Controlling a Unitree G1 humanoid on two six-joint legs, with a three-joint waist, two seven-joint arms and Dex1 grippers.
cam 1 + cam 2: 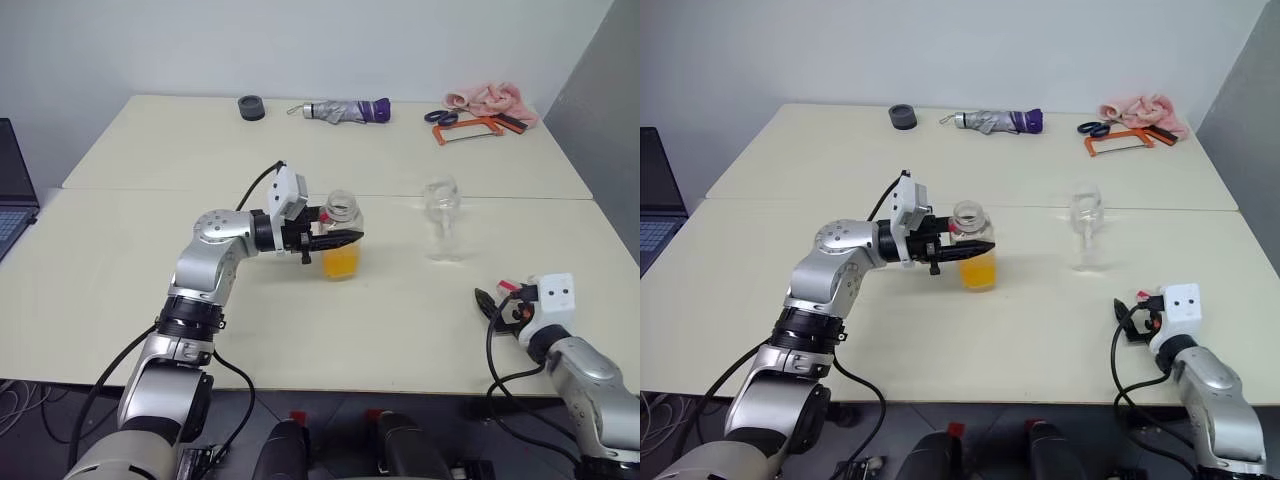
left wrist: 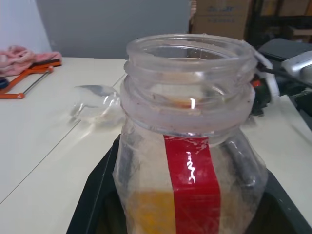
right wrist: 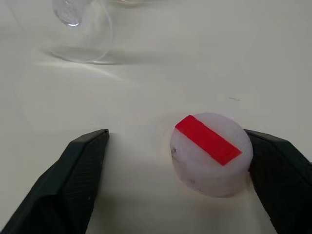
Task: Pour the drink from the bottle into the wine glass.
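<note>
Bottle (image 1: 341,240) stands upright, open mouth up, in left hand (image 1: 335,238).

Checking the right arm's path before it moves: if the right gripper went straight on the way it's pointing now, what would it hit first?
Probably the wine glass: its foot stands on the table ahead of the open right gripper. The cap lies between the fingers, against one of them, so it would likely be pushed along. Depth is uncertain.

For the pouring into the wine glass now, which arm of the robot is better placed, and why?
Left. The left gripper is shut on the uncapped bottle of drink, beside the wine glass. The right gripper is open around the cap on the table.
</note>
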